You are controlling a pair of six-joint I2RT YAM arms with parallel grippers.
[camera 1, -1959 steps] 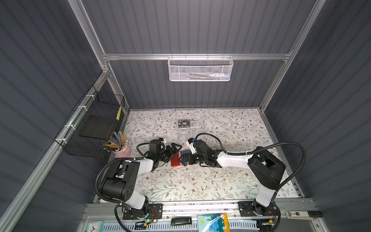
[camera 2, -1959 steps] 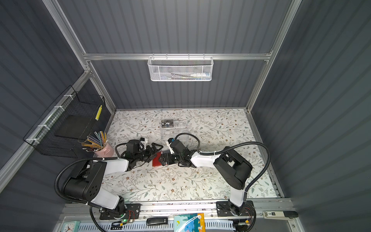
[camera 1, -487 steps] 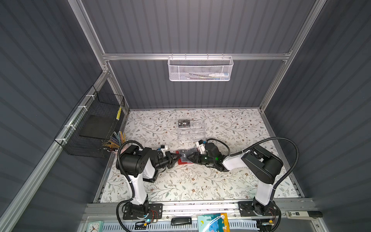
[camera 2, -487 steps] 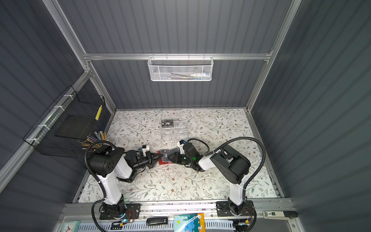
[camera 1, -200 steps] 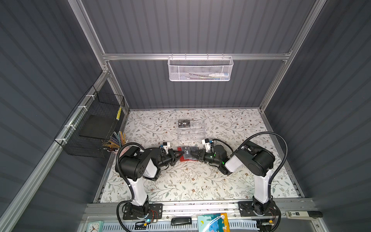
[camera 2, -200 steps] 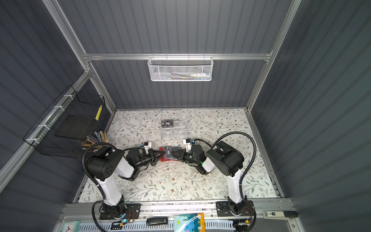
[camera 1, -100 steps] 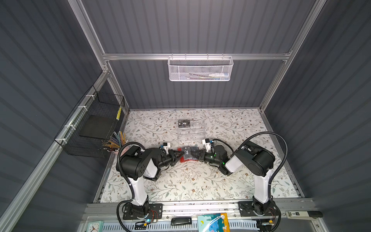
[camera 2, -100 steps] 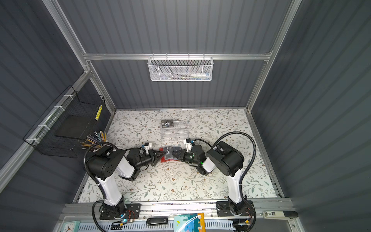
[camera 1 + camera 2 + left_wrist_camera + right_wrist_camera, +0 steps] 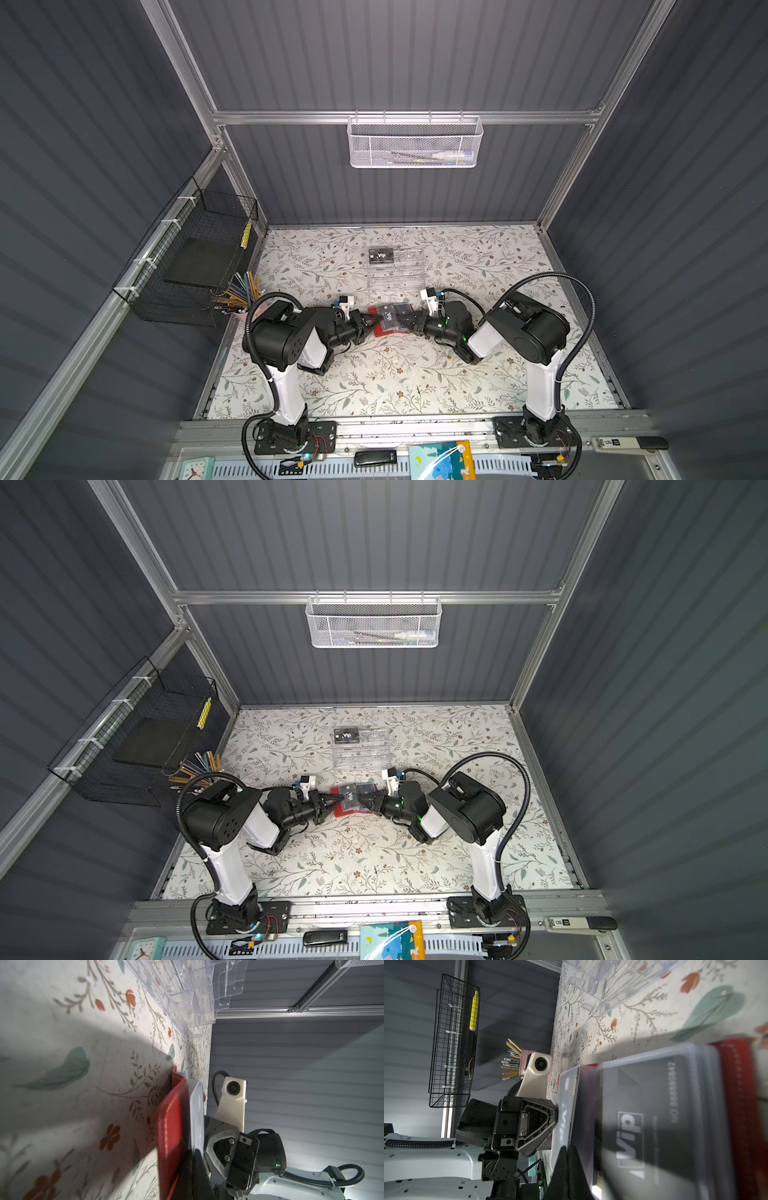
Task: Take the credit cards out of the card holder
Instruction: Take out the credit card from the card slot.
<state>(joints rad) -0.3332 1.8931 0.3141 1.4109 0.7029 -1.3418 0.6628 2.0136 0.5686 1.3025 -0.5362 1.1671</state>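
Jaws closed on both sides, I see: left gripper (image 9: pixel 375 321) pinches a clear sleeve, right gripper (image 9: pixel 402 321) clamps the card holder (image 9: pixel 380 332) at its sleeves.

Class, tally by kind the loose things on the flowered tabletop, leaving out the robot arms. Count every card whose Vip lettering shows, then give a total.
Black Vip cards: 3 (one in the organizer, two at the holder)
Red card holder: 1
Clear organizer: 1
Pencil cup: 1
Total: 6
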